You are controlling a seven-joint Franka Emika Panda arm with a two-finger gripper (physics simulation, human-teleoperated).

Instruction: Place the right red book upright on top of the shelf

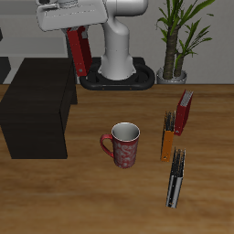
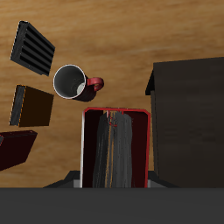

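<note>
- Overhead, the gripper (image 1: 77, 35) clamps the right red book (image 1: 80, 53), hanging upright just to the right of the shelf's back part.
- Beside the shelf stands a mug (image 1: 123, 144).
- Beyond the mug: another red book (image 1: 185, 111), an orange book (image 1: 168, 135).

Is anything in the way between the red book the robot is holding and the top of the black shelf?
Nothing visible. The thin dark-red book hangs in the gripper to the right of the low black boxy shelf, whose flat top looks bare.
</note>
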